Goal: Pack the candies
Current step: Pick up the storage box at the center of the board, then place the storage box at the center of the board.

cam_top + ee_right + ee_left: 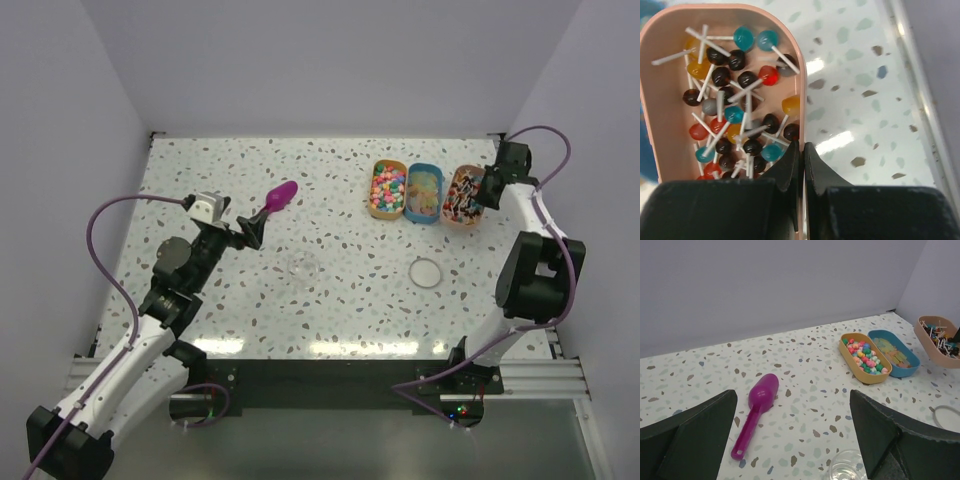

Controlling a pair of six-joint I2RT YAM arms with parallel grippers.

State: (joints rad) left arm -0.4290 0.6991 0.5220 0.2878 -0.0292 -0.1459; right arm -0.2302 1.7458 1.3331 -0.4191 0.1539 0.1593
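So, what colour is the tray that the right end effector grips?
The tray is pale pink; the right wrist view shows it best.

No readable text, labels, brands, numbers or signs in any view, unmarked pink tray [670, 31], candies [740, 115] without printing, plain purple scoop [757, 407], speckled table [805, 365] without markings

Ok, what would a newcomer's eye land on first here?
The right gripper pinching the rim of the pink oval tray of lollipops on white sticks, at the far right of the speckled table. Then the magenta plastic scoop lying flat just beyond the open left gripper.
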